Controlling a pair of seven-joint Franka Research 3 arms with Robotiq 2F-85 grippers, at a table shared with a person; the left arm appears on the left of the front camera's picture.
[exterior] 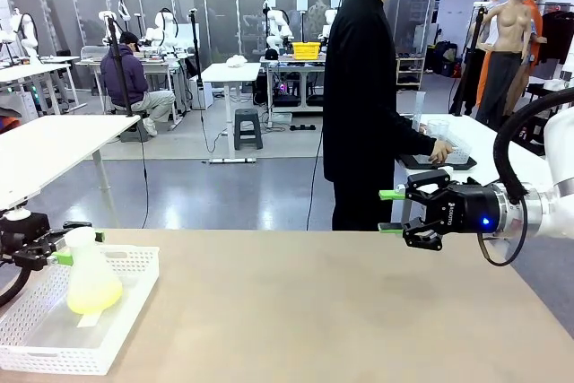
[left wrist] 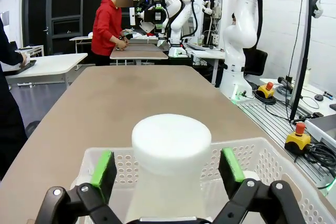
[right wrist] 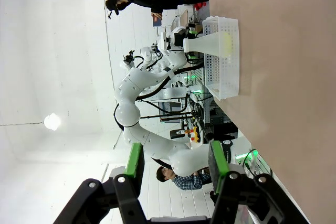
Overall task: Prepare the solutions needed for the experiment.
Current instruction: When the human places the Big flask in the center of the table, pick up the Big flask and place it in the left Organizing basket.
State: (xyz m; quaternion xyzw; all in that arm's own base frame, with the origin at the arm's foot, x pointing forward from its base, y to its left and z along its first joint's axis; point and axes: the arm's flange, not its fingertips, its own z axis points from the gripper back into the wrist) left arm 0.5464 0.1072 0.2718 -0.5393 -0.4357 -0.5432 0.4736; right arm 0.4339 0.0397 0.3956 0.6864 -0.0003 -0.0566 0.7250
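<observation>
Leftward, flask (exterior: 87, 266) in tray (exterior: 134, 298), unpinched between left gripper (left wrist: 167, 167) pads; right gripper (exterior: 387, 211) agape, empty.

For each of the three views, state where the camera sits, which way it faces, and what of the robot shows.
Front: fixed between the arms, facing across the table; left gripper around the flask, right gripper open.
Left wrist: looks along its fingers past the flask's neck.
Right wrist: rolled sideways, looking across the table.
Shared: the white basket holding the flask and its solutions is also in the right wrist view.
</observation>
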